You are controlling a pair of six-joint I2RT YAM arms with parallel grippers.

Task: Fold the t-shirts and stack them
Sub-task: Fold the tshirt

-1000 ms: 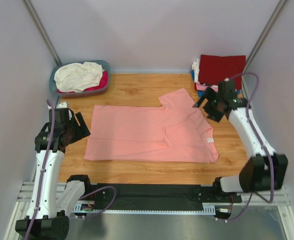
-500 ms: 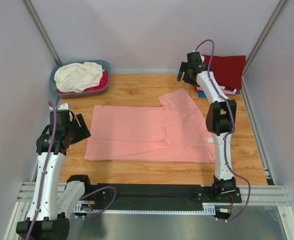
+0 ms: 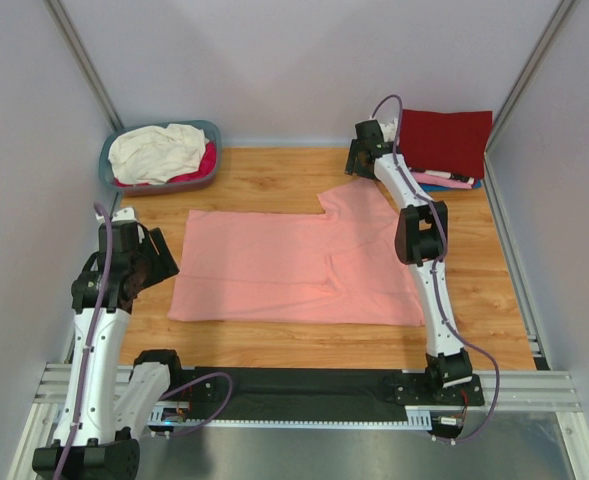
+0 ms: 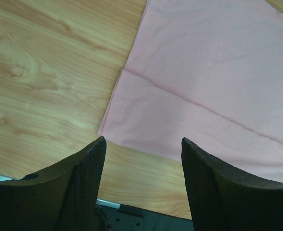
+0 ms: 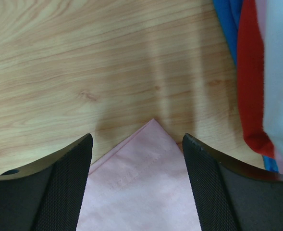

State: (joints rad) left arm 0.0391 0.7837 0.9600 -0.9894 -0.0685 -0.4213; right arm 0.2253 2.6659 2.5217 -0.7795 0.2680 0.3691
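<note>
I see my left arm folded upright at near left, left gripper aimed toward 4 o'clock, jaws apart, my right arm stretched toward 11 o'clock, right gripper tipped down, jaws spread wide.

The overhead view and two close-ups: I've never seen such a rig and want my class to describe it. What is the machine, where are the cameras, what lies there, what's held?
Two robot arms are bolted at the near edge of a table, each ending in a two-finger gripper. The wide picture comes from a fixed camera above and behind them. The close-ups come from cameras on the wrists, whose dark fingers show at the bottom. A salmon-pink t-shirt lies spread flat in the middle. A basket at the far left holds a cream-white shirt and a magenta shirt. At the far right a dark red shirt tops a folded stack. Nothing is held: the left gripper is open near the t-shirt's near left corner, the right gripper open over a far corner.
</note>
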